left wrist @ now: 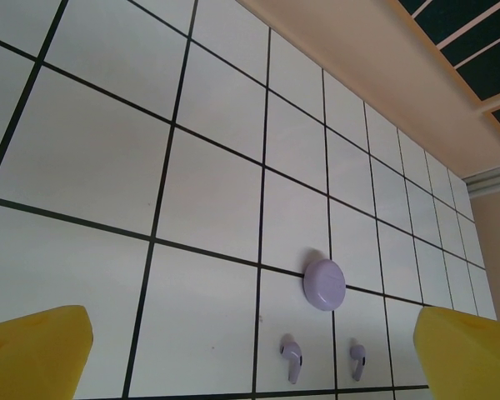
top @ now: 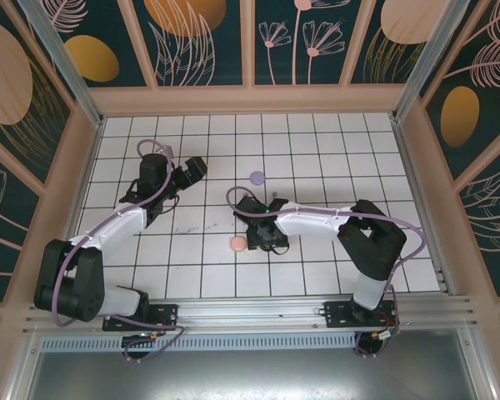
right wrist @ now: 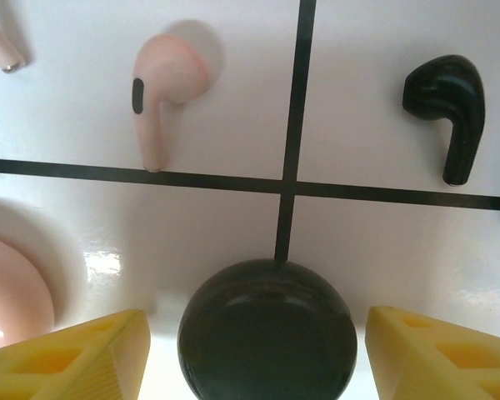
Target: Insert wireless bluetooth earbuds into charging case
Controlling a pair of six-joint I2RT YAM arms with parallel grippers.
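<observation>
My right gripper (right wrist: 257, 354) is low over the tiles and open. The round black charging case (right wrist: 267, 329) lies between its yellow fingers (right wrist: 83, 358), with a gap on each side. Beyond it lie a pale pink earbud (right wrist: 162, 92) and a black earbud (right wrist: 450, 104). The stem of another pink earbud (right wrist: 0, 46) pokes in at the top left. The pink case (right wrist: 8, 292) sits at the left (top: 238, 244). My left gripper (left wrist: 252, 346) hangs open above the floor with nothing in it. Ahead of it are the closed lilac case (left wrist: 324, 284) and two lilac earbuds (left wrist: 291, 358) (left wrist: 357, 360).
The white tiled floor (top: 333, 150) is walled in by a beige rim (top: 250, 100) and patterned panels. The lilac case (top: 257, 177) lies between the two arms, and the right gripper (top: 262, 236) sits just right of the pink case. The left gripper (top: 192, 171) is at the upper left.
</observation>
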